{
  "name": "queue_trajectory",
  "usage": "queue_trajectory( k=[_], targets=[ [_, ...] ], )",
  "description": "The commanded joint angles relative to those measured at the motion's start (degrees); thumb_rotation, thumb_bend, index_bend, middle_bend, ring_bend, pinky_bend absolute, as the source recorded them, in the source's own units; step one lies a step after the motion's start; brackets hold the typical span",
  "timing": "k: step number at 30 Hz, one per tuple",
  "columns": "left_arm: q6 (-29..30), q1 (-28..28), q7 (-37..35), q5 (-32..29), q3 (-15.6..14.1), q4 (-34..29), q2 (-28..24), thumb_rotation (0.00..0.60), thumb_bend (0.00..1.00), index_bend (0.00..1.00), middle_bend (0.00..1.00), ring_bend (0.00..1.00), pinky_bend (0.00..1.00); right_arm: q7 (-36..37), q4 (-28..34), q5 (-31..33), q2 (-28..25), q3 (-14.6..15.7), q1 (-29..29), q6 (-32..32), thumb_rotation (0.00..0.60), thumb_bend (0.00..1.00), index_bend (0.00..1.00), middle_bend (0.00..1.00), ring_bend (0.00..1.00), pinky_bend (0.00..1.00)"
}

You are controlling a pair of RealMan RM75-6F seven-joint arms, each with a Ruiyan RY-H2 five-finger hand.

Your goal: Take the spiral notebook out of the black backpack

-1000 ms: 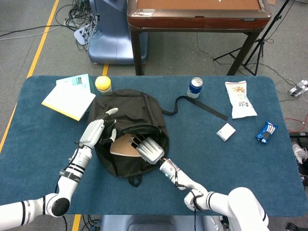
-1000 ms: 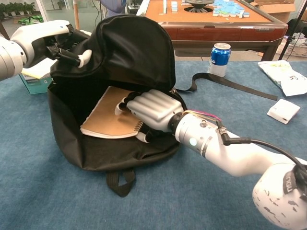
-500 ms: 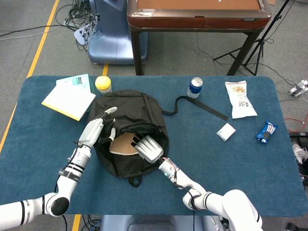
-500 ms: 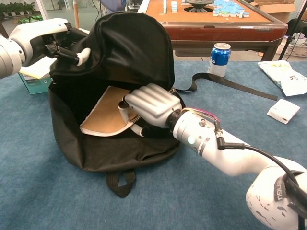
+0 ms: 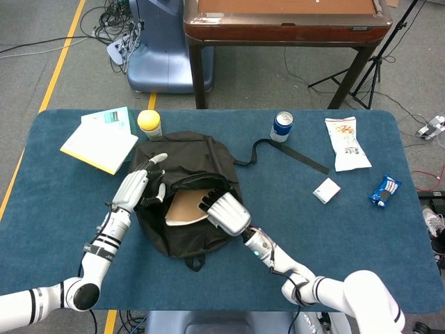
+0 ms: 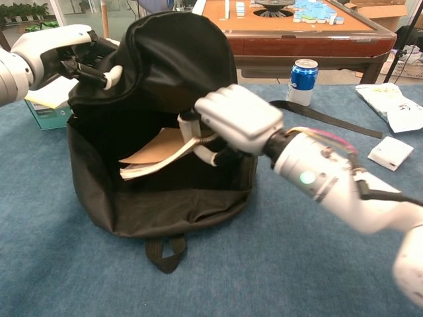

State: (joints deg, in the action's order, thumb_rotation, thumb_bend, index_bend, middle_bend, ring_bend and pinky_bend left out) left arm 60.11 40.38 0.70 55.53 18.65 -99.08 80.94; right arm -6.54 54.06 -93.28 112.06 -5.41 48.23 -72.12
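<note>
The tan-covered spiral notebook (image 6: 158,153) sits tilted inside the open black backpack (image 6: 165,198), frame centre-left, gripped by the right hand (image 6: 231,122). The left hand (image 6: 66,56) holds the backpack's flap up. The blue table (image 5: 334,243) stands on grey floor with a yellow line (image 5: 59,59).

Both hands (image 6: 239,119) (image 6: 56,49) curled, gripping

light: bright, even | shadows: soft | blur: right arm, chest view

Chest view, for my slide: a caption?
Right hand lifts the notebook inside the backpack while left hand holds its flap.
</note>
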Motion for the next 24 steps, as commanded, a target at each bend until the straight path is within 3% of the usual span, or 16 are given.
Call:
queue_trajectory(
  k=[1,12,19,24],
  targets=[
    [0.02,-0.03,0.12,0.01,-0.16,-0.1,0.03,0.6,0.56,0.57,0.11,0.1,0.06,-0.82,9.49,-2.38,-7.54,1.6,-3.29,-4.8,0.6,0.51,0.9,0.57,0.45,0.44],
    [-0.55,-0.19,1.63,-0.05,-1.41,-1.86,-0.85,0.6,0.55,0.53,0.11,0.09,0.06,-1.12,31.82,-6.95,-26.11,3.82,-10.16,-13.57,0.6,0.51,0.92,0.59,0.49,0.48],
    [-1.89,-0.01,3.11,0.95,-2.86,-4.07,-2.43,0.6,0.36,0.3,0.1,0.08,0.06,-0.41,41.97,-9.65,-35.53,4.43,-14.4,-18.55,0.6,0.51,0.94,0.6,0.51,0.49],
    [-1.65,-0.44,3.92,2.28,-3.86,-6.23,-3.81,0.6,0.31,0.19,0.08,0.06,0.06,0.69,46.95,-9.4,-41.24,4.95,-17.87,-20.74,0.6,0.51,0.94,0.6,0.51,0.49]
  ],
)
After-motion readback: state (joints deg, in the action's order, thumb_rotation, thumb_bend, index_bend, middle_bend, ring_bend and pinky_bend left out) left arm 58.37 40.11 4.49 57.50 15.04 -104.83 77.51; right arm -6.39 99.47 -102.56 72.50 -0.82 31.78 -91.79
